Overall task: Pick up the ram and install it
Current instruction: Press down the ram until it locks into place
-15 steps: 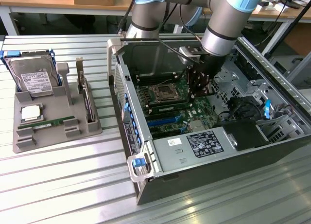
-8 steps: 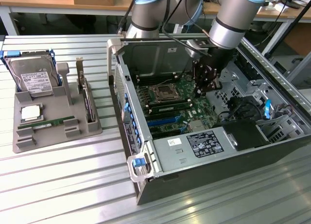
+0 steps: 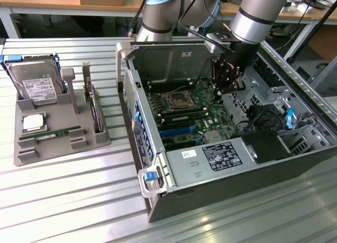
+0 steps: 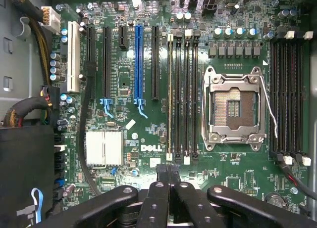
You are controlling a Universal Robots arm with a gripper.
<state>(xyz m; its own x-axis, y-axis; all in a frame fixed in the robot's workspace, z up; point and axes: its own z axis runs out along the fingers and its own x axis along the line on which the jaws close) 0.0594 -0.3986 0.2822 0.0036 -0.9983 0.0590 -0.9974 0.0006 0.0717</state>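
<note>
**Closed tool over the memory slots, one stick looking seated**

The tool (image 3: pixel 221 90) hangs inside the open computer case (image 3: pixel 237 185), low over the motherboard (image 3: pixel 210 116). Its fingers are pressed together with nothing between them. That fits pushing down on something rather than carrying it, though no contact shows.

In the wrist view the fingertips (image 4: pixel 168 171) sit just off the end of the slot bank beside the processor socket (image 4: pixel 233 107). In that bank, the slot farthest from the socket shows a pale thin edge along its length. This looks like the ram (image 4: pixel 170 94) standing upright in it, while the neighbouring slots are dark and empty. In the exterior view a green strip (image 3: pixel 181 118) lies at six o'clock from the socket (image 3: pixel 176 100), which agrees. Whether its latches have caught cannot be told.

At nine o'clock from the case, on the worktop (image 3: pixel 63 201), a grey holder (image 3: pixel 31 153) keeps parts in moulded seats. A hard drive (image 3: pixel 37 85) sits at its twelve o'clock end, and another green stick (image 3: pixel 52 133) lies flat nearer six o'clock.
</note>
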